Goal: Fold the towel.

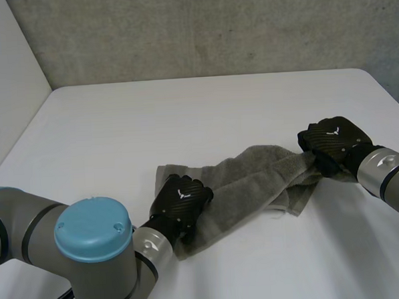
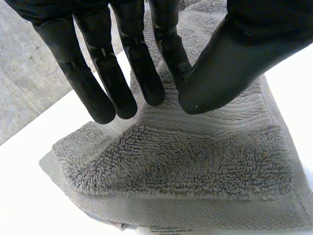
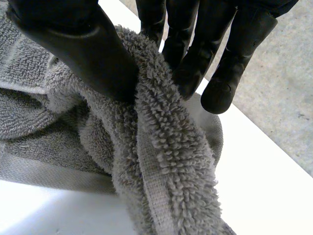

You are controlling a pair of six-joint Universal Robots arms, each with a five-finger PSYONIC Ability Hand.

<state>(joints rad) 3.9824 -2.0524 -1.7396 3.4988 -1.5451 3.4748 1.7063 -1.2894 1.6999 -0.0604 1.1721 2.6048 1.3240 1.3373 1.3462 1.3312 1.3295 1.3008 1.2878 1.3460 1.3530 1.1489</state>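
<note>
Grey towel (image 1: pixel 254 179) runs lengthwise, slanting from left hand (image 1: pixel 181 199) to right hand (image 1: pixel 333 141).

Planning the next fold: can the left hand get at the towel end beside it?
Probably yes: the left hand, fingers curled against the thumb, is over that end of the towel, nothing between. The right hand pinches the other end, well aside.

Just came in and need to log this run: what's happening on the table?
The robot is working a grey towel on the white table. Its right hand pinches one bunched end between thumb and fingers; its left hand is at the other end, fingers curled against the thumb. No neat fold yet.
</note>
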